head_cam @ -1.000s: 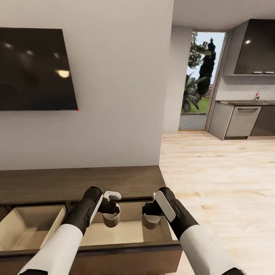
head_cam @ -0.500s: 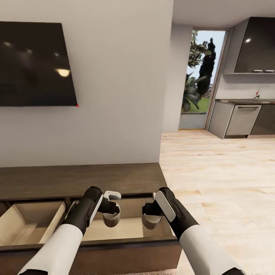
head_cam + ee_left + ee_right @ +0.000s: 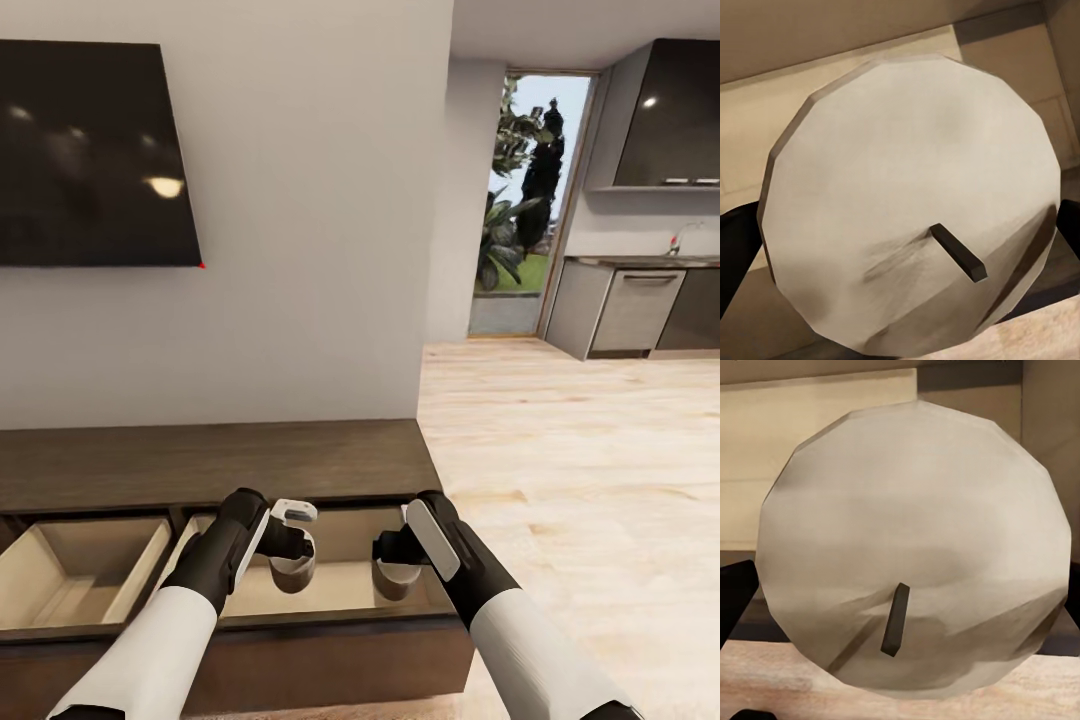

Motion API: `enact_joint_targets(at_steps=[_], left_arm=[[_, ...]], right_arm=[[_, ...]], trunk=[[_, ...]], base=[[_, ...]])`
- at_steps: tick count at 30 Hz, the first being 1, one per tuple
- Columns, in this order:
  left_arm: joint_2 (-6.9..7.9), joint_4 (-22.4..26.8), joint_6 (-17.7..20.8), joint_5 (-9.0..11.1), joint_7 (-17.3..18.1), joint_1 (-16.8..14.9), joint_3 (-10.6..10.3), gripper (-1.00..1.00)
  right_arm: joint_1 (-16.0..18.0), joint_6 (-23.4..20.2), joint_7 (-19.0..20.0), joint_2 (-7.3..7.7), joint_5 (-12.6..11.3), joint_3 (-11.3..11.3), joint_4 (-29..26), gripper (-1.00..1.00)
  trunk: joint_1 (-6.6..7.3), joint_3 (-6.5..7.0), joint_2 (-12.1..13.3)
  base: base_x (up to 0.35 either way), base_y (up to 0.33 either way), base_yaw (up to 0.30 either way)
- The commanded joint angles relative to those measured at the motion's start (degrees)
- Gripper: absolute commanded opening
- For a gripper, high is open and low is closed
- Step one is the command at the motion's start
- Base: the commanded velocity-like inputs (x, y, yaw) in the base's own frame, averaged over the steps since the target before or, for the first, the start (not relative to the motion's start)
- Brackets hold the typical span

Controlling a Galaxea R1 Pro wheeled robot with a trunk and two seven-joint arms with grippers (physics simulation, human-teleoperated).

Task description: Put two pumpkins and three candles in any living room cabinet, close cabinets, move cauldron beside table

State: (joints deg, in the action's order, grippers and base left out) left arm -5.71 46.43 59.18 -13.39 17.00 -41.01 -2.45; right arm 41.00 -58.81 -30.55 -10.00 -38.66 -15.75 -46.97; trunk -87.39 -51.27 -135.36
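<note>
Left gripper [image 3: 292, 568]: jaws clenched on a pale candle [image 3: 911, 202], held over the open right drawer of the cabinet [image 3: 330, 464].
Right gripper [image 3: 392, 572]: jaws clenched on a second candle [image 3: 915, 540], just beside the first, above the same drawer.
Wicks: a short dark wick [image 3: 958, 252] stands on each candle top.
Cabinet: both drawers pulled out, pale insides showing, below the TV [image 3: 95, 155].

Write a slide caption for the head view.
Left gripper and right gripper each hold a pale cylindrical candle over the open beige-lined drawer of the long dark-brown wooden cabinet.
</note>
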Motion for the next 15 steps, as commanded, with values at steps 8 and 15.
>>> enact_joint_targets(at_steps=[8,15], left_arm=[[-0.01,0.2,0.1,-0.6,0.5,0.0,0.0,-1.0],[-0.01,0.1,0.1,-0.6,0.5,0.0,0.0,-1.0]], right_arm=[[0.0,-0.1,-0.6,0.0,-0.5,-0.1,0.0,-1.0],[0.0,-0.1,-0.6,0.0,-0.5,-0.1,0.0,-1.0]], trunk=[[-0.21,-0.24,-0.4],[-0.21,-0.24,-0.4]], base=[[0.001,0.0,0.0],[0.152,-0.068,0.0]])
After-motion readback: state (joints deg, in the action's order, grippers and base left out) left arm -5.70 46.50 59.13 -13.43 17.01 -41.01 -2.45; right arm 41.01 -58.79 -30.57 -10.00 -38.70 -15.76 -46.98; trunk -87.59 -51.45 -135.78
